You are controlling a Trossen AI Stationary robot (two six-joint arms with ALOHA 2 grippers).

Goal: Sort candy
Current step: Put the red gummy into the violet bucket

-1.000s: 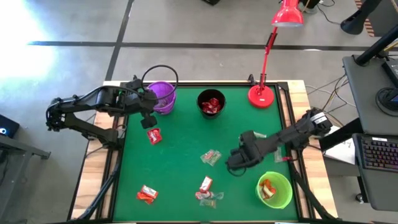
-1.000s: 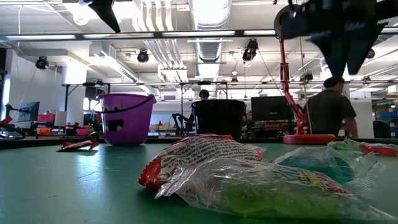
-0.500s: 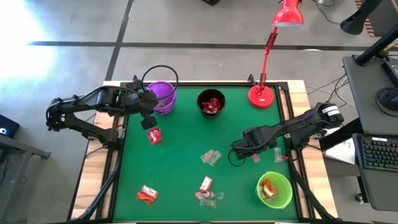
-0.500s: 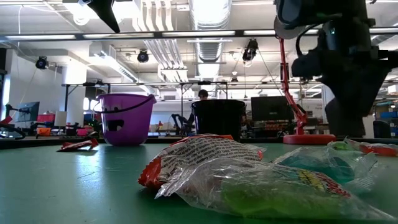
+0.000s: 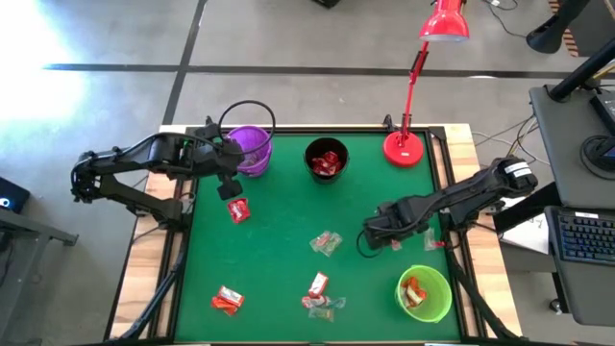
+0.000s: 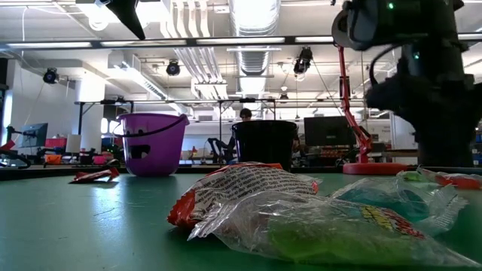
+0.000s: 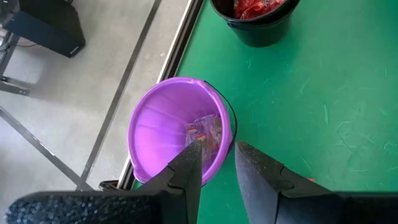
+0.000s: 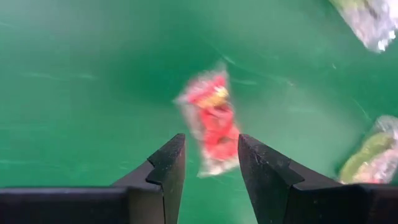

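Candy's maybe half sorted, I'd say. Loose stuff left on the green table point(image 5: 279, 240): a red candy point(image 5: 237, 210) at about 9 o'clock from the middle, a pale-wrapped one point(image 5: 326, 242) near dead centre, an orange-red one point(image 5: 227, 300) down at 7 o'clock, and a small cluster point(image 5: 320, 294) at 6 o'clock with a red wrapper and clear ones touching. There's another red candy point(image 8: 211, 124) right under the right gripper point(image 5: 368, 234), just toward 3 o'clock of centre.

Already binned: red ones in the black cup point(image 5: 327, 160) at 12 o'clock, a clear-wrapped piece in the purple cup point(image 7: 174, 127) at 11, orange-red ones in the green cup point(image 5: 424, 293) at 5.

The right gripper's fingers are apart and empty, straddling that red candy from above, no contact that I can see. Left gripper point(image 7: 216, 163) hangs over the purple cup's rim, fingers narrowly apart, nothing between them.

So at least five pieces to go.
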